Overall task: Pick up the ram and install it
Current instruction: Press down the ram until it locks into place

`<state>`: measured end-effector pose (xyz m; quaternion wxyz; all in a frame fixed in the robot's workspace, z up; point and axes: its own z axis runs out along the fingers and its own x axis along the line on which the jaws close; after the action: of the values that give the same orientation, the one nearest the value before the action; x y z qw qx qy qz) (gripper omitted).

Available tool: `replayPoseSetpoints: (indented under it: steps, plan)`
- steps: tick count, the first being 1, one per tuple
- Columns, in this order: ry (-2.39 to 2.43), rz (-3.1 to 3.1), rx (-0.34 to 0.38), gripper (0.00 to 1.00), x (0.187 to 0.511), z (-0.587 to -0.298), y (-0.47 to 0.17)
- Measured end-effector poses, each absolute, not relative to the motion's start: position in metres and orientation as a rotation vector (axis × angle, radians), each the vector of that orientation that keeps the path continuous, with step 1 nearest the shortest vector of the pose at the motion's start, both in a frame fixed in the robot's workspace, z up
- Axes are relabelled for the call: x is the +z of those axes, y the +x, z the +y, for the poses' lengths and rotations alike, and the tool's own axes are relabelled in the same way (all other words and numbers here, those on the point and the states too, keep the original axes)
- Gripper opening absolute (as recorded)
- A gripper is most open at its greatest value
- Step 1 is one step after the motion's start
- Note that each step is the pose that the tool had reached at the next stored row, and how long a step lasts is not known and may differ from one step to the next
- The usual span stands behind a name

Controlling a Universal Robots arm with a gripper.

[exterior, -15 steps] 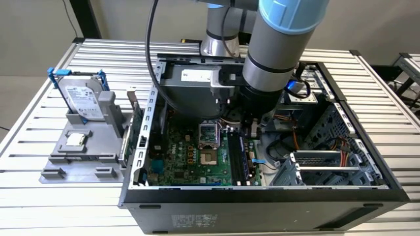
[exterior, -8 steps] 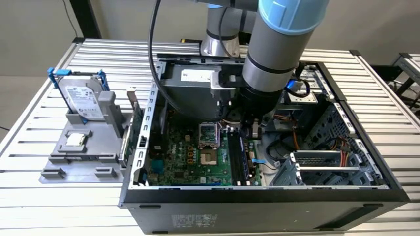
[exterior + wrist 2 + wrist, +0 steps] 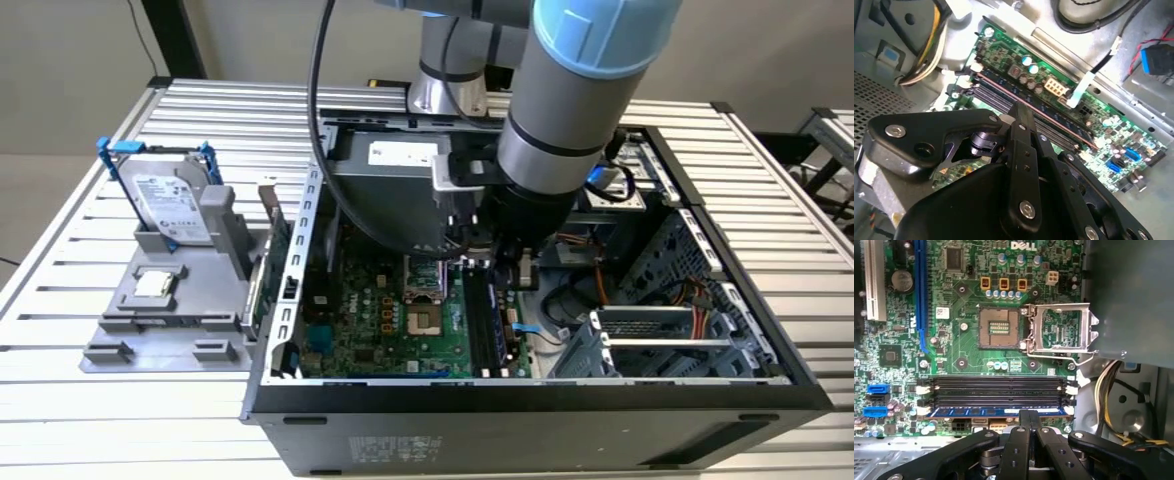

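I see the gripper (image 3: 1025,416) down inside the PC case (image 3: 534,410), fingers (image 3: 1020,437) pressed together with nothing between them, tips just above the ram (image 3: 999,411), which sits in the motherboard (image 3: 969,345) slot nearest them.

We see an open computer case (image 3: 534,400) lying on the table (image 3: 120,420). At the exterior view's left, beside the case, a holder (image 3: 167,320) carries a hard drive (image 3: 167,205) standing upright. Inside the case the motherboard (image 3: 387,330) lies flat, with the drive cage (image 3: 667,335) toward the exterior view's right. The tool (image 3: 1028,417) sits just above the ram (image 3: 999,411), which lies in the slot (image 3: 996,385) row's outermost place.
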<state>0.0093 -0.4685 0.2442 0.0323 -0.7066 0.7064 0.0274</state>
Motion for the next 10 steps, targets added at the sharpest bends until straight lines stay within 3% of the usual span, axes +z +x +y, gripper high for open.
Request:
replayPoseSetpoints:
  steps: [10]
  plan:
    - [-2.176, 2.176, 0.083, 0.0, 0.238, -0.483, 0.011]
